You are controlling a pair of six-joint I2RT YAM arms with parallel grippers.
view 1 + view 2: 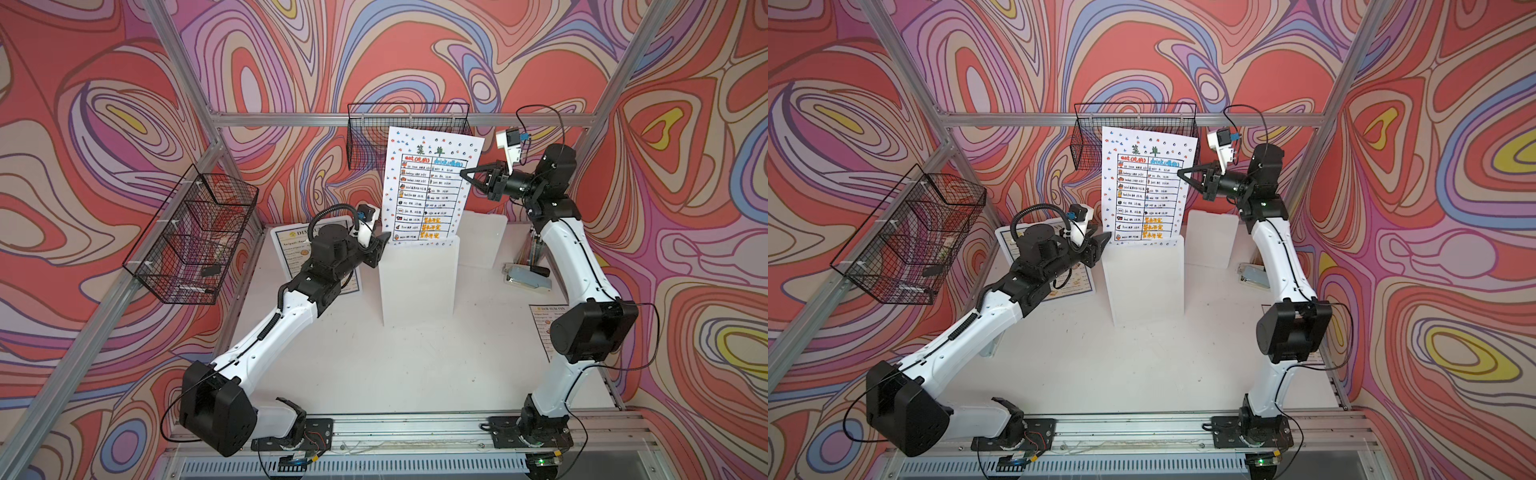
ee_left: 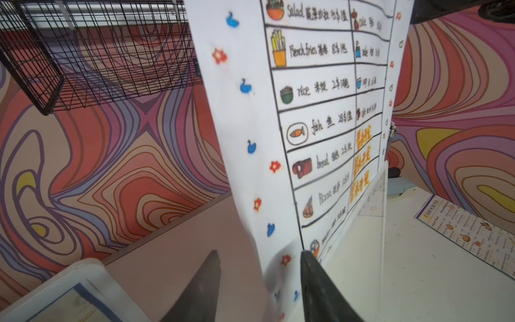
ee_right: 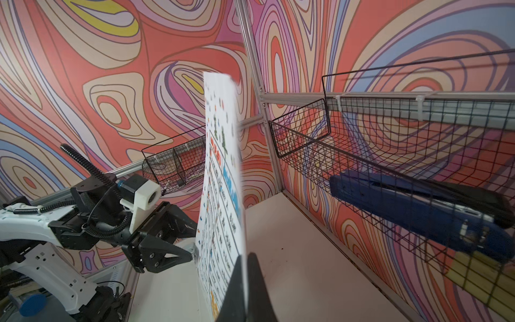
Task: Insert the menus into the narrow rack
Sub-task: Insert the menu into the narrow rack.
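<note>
A white menu (image 1: 428,183) (image 1: 1144,183) with a table and icon-dotted border stands upright, its lower edge inside the clear narrow rack (image 1: 417,286) (image 1: 1146,282). My right gripper (image 1: 462,173) (image 3: 245,255) is shut on the sheet's right edge, about halfway up. My left gripper (image 1: 384,245) (image 2: 259,253) is open at the sheet's lower left corner, one finger on each side of the paper (image 2: 320,111). One blue-bordered menu (image 1: 286,245) lies under my left arm. Another (image 1: 540,324) (image 2: 468,234) lies at the table's right, partly hidden by my right arm.
A wire basket (image 1: 195,237) hangs on the left wall. Another (image 1: 374,133) hangs on the back wall behind the sheet, with a blue stapler (image 3: 404,203) in it. A second clear stand (image 1: 482,241) and a pale stapler (image 1: 528,280) sit back right.
</note>
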